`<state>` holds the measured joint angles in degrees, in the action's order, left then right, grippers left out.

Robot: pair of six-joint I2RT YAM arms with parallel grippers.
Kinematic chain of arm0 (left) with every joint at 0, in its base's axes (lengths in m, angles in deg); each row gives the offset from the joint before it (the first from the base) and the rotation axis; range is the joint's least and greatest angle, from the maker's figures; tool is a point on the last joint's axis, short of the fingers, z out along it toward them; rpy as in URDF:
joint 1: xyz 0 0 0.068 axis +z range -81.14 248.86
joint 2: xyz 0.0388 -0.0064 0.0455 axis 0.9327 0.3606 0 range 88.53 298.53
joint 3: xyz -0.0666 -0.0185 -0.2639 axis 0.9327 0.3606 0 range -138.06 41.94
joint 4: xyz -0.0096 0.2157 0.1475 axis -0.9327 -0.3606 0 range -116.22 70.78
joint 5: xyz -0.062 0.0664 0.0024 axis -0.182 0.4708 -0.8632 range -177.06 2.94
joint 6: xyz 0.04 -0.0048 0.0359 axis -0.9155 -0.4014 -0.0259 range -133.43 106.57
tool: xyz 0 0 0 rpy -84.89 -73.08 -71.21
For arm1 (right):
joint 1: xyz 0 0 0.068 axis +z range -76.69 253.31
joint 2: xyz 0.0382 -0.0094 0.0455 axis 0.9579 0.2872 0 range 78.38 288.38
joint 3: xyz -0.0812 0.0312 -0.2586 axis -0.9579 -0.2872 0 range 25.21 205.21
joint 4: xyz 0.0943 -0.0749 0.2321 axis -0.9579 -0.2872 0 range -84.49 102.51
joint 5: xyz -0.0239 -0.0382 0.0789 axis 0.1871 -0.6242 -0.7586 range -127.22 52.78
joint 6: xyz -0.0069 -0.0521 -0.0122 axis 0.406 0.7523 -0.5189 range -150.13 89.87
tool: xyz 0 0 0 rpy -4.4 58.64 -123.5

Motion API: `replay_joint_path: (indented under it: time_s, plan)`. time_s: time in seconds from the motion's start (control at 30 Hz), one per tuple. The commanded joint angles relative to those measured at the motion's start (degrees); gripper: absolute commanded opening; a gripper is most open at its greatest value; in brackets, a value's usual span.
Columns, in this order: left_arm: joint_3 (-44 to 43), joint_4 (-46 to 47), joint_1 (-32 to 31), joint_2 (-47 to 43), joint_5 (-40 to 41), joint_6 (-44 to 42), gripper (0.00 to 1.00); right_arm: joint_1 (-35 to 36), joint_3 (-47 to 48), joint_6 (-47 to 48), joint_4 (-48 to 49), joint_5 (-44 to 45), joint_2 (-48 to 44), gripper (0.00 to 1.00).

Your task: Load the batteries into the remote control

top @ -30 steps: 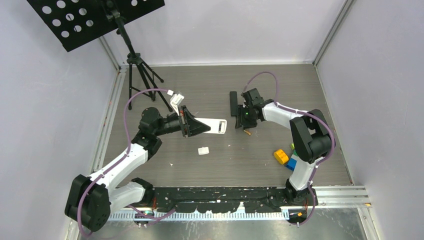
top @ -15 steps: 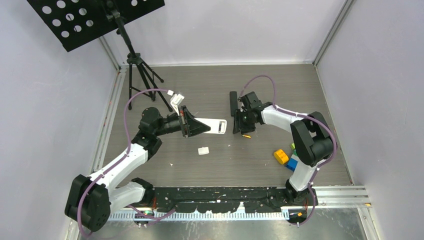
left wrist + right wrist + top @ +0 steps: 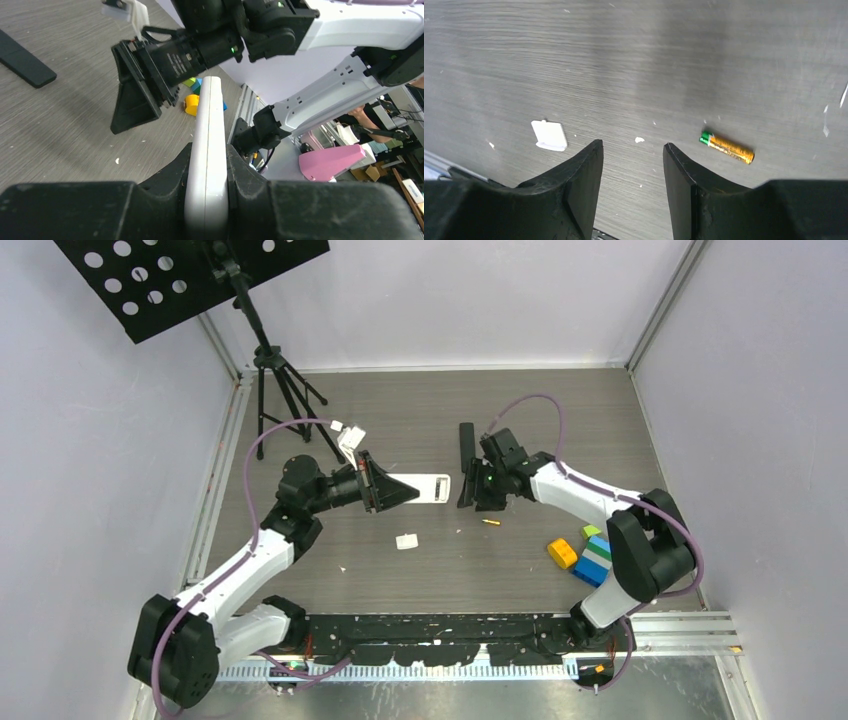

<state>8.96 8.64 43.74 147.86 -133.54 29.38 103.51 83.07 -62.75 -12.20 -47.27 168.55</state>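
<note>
Right gripper (image 3: 631,150) moves left, half open and empty; battery (image 3: 726,147) lies loose and needs regrasping; left gripper (image 3: 207,150) clamps remote (image 3: 210,110).

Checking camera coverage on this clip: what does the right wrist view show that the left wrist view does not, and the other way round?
Only the right wrist view: a gold battery with a green end lying on the table, and a small white flat piece lying apart from it.
Only the left wrist view: the white remote control clamped in the left end effector, the coloured blocks and a flat black bar.
Both: the grey wood-grain table and the right end effector, open with nothing between its fingers.
</note>
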Motion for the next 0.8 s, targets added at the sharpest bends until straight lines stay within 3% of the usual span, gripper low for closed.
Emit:
replay_joint_path:
  time_s: [0.0, 0.2, 0.47, 0.77]
  plan:
    - [-2.0, -1.9, 0.2, -1.7, 3.8, -2.0, 0.0, 2.4, -4.2, -15.7, -2.1, 8.0, -2.4, 0.53]
    - [-1.5, -3.2, 0.2, -2.6, 5.9, -3.0, 0.0, 5.4, -11.5, -30.6, 2.4, 12.5, -6.3, 0.53]
    - [-0.9, -3.2, 0.3, -3.0, 5.9, -3.4, 0.0, 5.4, -14.0, -37.2, 2.5, 20.7, -5.7, 0.6]
    - [-0.8, -3.0, 0.3, -3.0, 6.1, -3.4, 0.0, 3.5, -9.9, -44.1, -1.8, 31.0, -1.6, 0.61]
